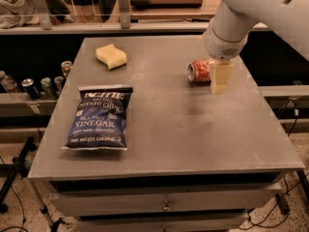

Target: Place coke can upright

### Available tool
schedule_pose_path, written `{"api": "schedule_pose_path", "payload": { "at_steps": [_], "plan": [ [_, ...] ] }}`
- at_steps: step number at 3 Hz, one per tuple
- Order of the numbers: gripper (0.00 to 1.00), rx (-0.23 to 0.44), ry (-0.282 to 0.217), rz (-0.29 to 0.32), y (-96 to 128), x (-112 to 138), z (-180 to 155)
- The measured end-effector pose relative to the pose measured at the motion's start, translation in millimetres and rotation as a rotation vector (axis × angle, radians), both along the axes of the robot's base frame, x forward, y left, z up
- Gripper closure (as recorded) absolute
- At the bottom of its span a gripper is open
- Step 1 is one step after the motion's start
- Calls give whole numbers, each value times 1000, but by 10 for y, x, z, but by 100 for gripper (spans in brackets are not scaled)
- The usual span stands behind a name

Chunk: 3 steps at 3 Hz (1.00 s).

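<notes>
Aluminium coke can [201, 71], sideways: light, slick, dents easy, so you grab mid-body imo. Gripper [221, 81] is at its base end, open/closed idk.

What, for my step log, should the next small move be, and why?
Probably ease the pincer down over the coke can: the can lies on its side on the table, silver top facing left, and the pincer hangs at its right end.
</notes>
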State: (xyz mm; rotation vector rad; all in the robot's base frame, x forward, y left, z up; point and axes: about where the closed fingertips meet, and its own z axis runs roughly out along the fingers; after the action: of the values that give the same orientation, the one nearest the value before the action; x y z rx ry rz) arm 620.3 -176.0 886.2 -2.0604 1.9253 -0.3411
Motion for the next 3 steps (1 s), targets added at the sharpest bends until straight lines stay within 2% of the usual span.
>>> {"api": "schedule_pose_path", "payload": {
  "at_steps": [2, 3],
  "plan": [
    [0, -21, -7, 30, 0, 128, -118],
    [0, -43, -2, 44, -58, 281, -251]
  ]
}}
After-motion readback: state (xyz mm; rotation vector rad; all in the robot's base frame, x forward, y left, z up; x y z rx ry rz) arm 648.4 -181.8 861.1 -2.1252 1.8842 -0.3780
